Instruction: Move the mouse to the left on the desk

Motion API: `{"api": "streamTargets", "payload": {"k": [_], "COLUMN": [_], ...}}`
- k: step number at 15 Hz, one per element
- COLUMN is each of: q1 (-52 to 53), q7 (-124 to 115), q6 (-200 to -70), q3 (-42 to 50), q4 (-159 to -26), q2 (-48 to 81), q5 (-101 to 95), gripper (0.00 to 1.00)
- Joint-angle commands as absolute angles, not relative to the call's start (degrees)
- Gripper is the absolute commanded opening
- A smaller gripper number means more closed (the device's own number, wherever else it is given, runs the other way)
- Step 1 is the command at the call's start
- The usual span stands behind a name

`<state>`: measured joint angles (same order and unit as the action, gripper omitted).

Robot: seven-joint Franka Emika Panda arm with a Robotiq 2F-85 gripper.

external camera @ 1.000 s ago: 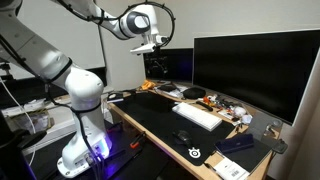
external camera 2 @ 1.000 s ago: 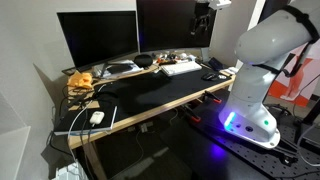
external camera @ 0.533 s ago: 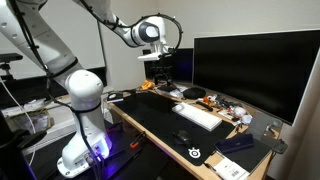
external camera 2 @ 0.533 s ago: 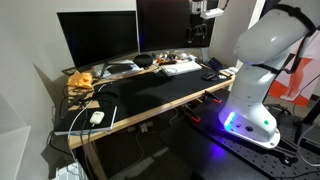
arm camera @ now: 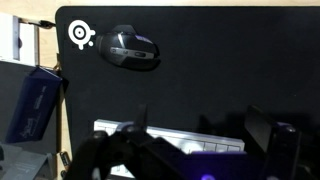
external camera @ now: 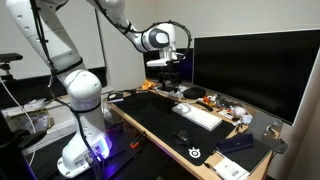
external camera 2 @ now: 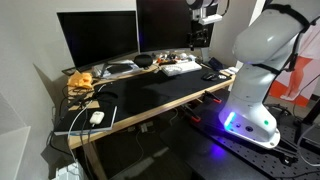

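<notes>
Round white logo [arm camera: 80,34] on black mat [arm camera: 220,85]

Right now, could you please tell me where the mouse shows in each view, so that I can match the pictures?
In an exterior view: the mouse lies low centre, between the keyboard and the white logo.
In an exterior view: the mouse is a small dark shape right of centre, just right of and below the keyboard.
Wrist view: the mouse is upper left, beside the logo.
Shared landmark: the white keyboard.
</notes>
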<state>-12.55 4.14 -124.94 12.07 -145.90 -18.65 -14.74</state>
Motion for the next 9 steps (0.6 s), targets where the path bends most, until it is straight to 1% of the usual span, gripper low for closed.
{"api": "streamTargets", "payload": {"k": [1,4,9], "q1": [-14.65,-15.99,-16.35], "q7": [5.32,8.91,21.59], "q6": [-124.09,-124.55,-125.11], "q3": [13.24,15.15,18.74], "q4": [-144.14,-144.17,-144.6], "q2": [-17.19,-16.2,-14.65], "q5": [-16.0,-18.02,-19.65], "gripper": [1.0,1.0,1.0]}}
